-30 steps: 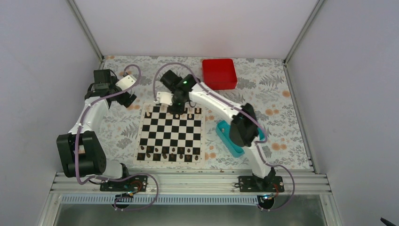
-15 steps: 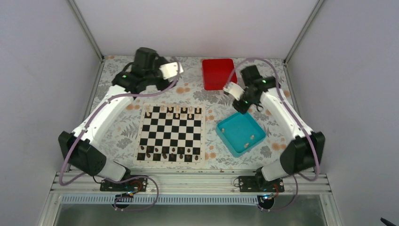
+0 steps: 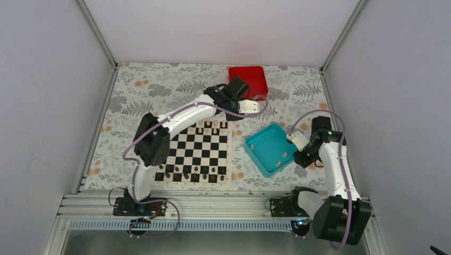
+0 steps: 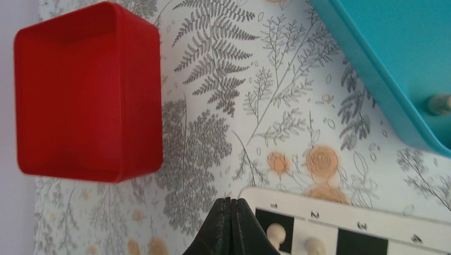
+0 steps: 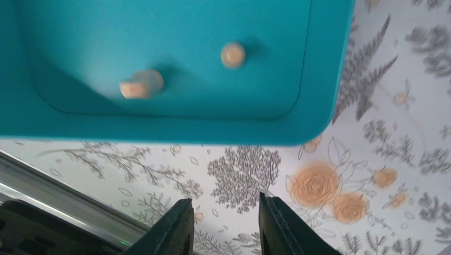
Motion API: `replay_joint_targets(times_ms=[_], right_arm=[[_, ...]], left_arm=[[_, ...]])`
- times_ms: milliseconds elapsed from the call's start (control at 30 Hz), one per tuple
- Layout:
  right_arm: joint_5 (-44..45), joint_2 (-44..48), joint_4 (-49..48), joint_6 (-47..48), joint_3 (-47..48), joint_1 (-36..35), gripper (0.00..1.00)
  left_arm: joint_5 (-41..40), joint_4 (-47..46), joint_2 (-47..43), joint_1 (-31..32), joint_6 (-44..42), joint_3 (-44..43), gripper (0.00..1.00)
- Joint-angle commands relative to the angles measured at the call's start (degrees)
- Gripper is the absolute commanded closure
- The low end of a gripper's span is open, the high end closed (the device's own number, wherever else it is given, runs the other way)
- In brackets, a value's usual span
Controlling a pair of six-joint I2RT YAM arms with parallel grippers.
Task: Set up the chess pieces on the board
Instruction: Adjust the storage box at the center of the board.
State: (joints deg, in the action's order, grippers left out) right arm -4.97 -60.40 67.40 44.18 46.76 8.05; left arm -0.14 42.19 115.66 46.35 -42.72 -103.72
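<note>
**Fig. Top ext. view w/ both wrist views.**

**L gripper** (image 4: 230, 206): fingers pressed together w/ nothing btwn them. It hung over the floral cloth (image 3: 133, 101), just off the far R corner of the board (image 3: 194, 151). Judged an empty hand, moving btwn board and teal tray (image 3: 268, 142), so either lay within reach.

**R gripper** (image 5: 224, 199): fingers apart and empty, held just outside the tray's R corner. Prob. opened ready for a pick.

**Pieces:** pale pcs (image 3: 211, 125) stood along the board's far rank. The L arm hid part of that rank, so no count was possible. Three more were in the tray, incl. an upright pc (image 5: 233, 54) and a tipped pc (image 5: 139, 85), the latter apparently on its side. Dark pcs (image 3: 186, 171) lined the near rank. Task judged unfinished, as the tray pcs were not yet on squares.

**Edges and room:**
- The tray wall was raised and rounded, so the R fingers would need to clear the rim before descending.
- Two of the tray pcs sat near that same wall, leaving little finger room on that side.
- The tipped pc may roll if nudged.
- The red box (image 4: 88, 93) lay well apart from the L fingertips.
- Open cloth separated box, board and tray.
- The board's middle ranks were bare.
- The L arm stretched over the board's far L part and could sweep standing pcs.
</note>
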Motion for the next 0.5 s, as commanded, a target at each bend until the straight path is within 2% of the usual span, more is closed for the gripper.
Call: replay_joint_targets(times_ms=[0,167,300,467], right_arm=[[2.4,0.9,-2.9,4.8,-4.3,3.9,0.66],[1.0,-2.4,-4.1,5.9,-5.9,7.0,0.63],[1.0,-4.1,-4.7,7.2,-6.3,8.5,0.56],[-1.5,-7.5,-7.2,7.3,-5.1,8.9,0.52]], left_arm=[[-2.2,5.5,5.7,1.0,-0.7,-11.0,0.98],[0.7,10.0,11.5,1.7,-0.7,-19.1,0.98],[0.9,11.5,13.7,2.9,-1.4,-20.1,0.98],[1.7,12.7,15.9,3.5,-2.0,-20.4,0.98]])
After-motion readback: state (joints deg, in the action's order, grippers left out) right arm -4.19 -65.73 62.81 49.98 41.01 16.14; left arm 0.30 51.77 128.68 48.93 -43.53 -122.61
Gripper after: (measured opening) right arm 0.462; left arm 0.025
